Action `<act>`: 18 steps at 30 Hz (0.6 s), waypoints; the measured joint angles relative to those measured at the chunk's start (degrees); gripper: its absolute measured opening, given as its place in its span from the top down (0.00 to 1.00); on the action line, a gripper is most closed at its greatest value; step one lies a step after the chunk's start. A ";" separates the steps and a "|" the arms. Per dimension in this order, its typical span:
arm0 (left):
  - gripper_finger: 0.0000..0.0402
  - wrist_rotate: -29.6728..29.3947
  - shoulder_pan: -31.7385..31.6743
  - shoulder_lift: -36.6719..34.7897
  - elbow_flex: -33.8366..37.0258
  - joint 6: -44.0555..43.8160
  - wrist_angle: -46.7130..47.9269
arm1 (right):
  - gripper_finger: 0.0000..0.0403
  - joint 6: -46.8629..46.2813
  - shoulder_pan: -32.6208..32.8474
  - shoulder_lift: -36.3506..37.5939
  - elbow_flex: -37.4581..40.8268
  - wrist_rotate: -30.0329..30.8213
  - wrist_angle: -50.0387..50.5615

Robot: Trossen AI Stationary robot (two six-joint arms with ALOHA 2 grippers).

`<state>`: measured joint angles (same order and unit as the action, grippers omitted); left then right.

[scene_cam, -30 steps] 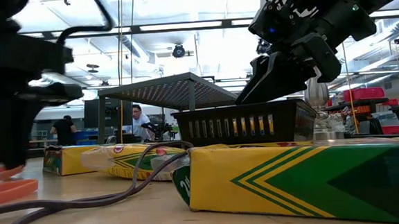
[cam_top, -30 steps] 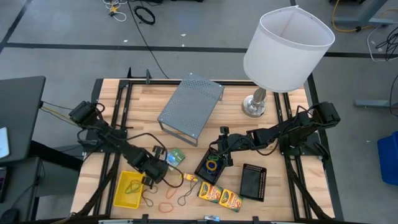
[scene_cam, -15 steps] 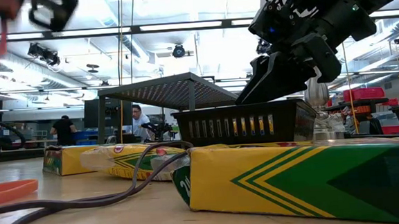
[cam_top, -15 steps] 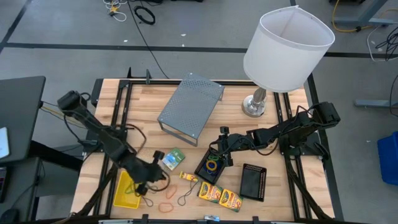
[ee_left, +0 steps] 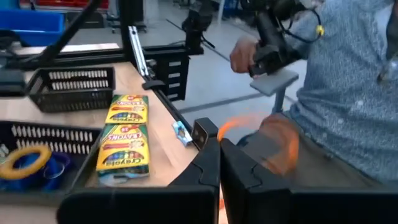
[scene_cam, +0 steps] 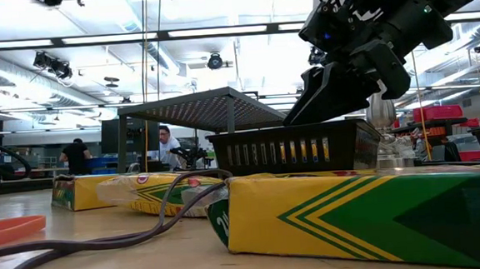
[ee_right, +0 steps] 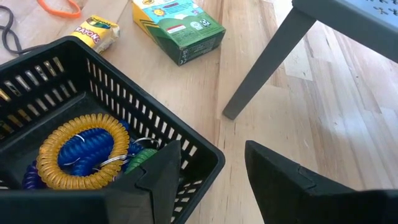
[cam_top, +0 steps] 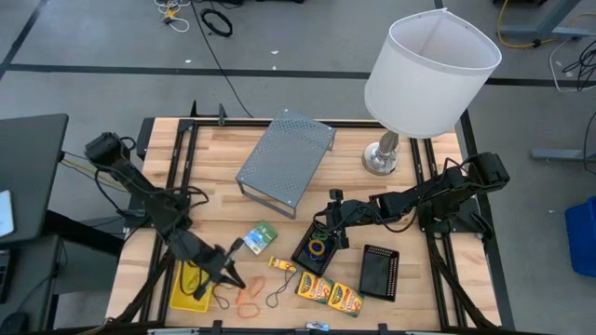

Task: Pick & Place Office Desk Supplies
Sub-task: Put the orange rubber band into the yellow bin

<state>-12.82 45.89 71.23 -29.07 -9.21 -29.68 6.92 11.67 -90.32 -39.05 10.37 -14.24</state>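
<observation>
Left gripper (cam_top: 226, 276) beside lengthwise, perhaps tilted basket (cam_top: 181, 291).

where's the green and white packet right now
In the high view, the green-white packet lies flat on the table's front middle, between the left gripper and the black mesh tray holding coiled bands, just in front of the grey metal shelf.

I'm looking into a big open robotics lab or workshop hall. My wooden table (cam_top: 223, 177) sits in a black metal frame (cam_top: 191, 126) on a grey concrete floor (cam_top: 112, 46) marked with dark lines, with loose cables (cam_top: 216, 20) lying on it. The low view shows an industrial ceiling (scene_cam: 217, 36) with strip lights, a ceiling camera (scene_cam: 215, 61), and people (scene_cam: 167, 143) at distant benches.
</observation>
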 joint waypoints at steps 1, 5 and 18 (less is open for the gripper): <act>1.00 -0.30 0.23 -0.60 1.63 -1.09 -1.55 | 0.53 0.00 0.01 0.00 0.00 0.00 -0.02; 1.00 -1.34 2.51 -4.98 6.55 -4.17 -1.71 | 0.53 0.00 0.01 0.02 0.00 0.02 0.00; 1.00 -12.31 17.79 -20.65 11.51 -24.15 22.92 | 0.53 -0.28 -0.01 0.00 0.00 0.00 0.00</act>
<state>-25.13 63.68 50.57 -17.56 -33.36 -6.76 6.64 11.66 -90.32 -39.05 10.37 -14.24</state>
